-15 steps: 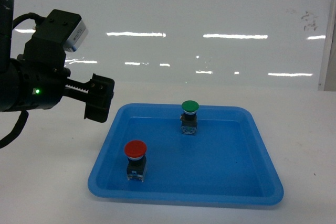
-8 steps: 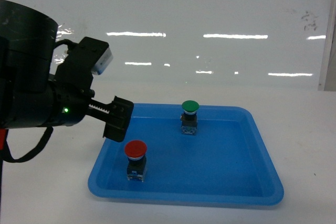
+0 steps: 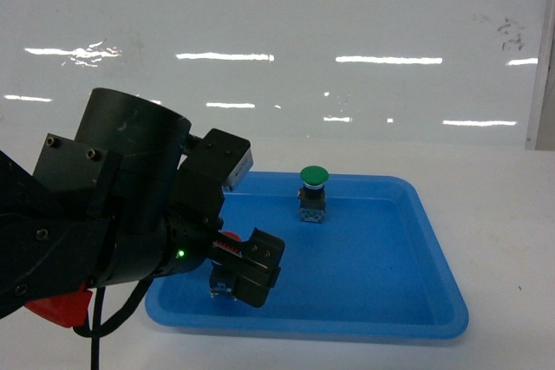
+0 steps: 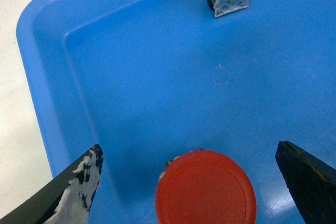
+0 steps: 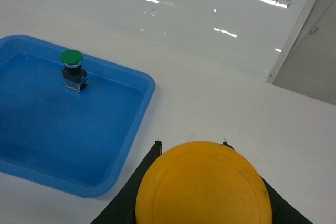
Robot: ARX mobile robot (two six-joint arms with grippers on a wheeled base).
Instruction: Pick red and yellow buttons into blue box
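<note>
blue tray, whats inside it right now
The blue tray holds a green button, upright near the back, and the red button between the open left gripper fingers. The arm hides most of its cap in the head view.

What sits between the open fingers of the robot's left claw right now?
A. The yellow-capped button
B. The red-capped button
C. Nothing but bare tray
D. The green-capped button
B: in the left wrist view the red button lies between the two spread fingers of the left gripper, not yet clamped, while the green button stands apart at the far side of the blue tray.
</note>
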